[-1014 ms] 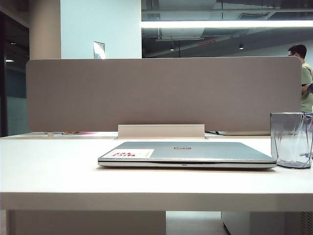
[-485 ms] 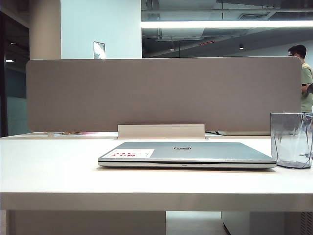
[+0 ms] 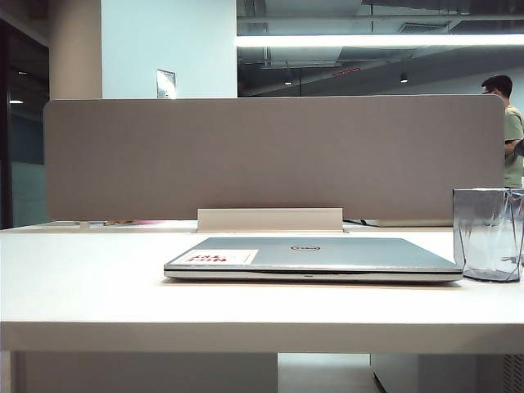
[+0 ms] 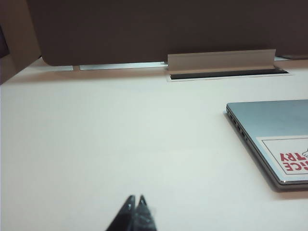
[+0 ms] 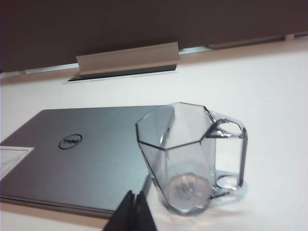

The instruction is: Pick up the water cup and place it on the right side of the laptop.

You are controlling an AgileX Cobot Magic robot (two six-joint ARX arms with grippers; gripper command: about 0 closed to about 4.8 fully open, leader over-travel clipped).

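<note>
Since the water cup [image 3: 489, 234] already stands upright on the table [image 3: 98, 286] just beside the laptop's [image 3: 327, 252] right edge, the step I judge to be in hand is simply getting clear of it cleanly. My right gripper [image 5: 134, 196] hangs back in front of the table, short of the cup and the laptop, its fingers pinched together with nothing between them; the cup's handle [image 5: 230, 153] points away from the lid. To do this well, I should draw back along a line that avoids the cup's rim and handle, because the tumbler is light and tapers toward its base, so a small brush could tip or slide it. I also keep the fingertips off the laptop lid. My left gripper [image 4: 134, 200] hangs back in front of the table, above its height, well apart from the laptop's left side, also closed and empty; it needs no move. Neither arm shows in the exterior view.
</note>
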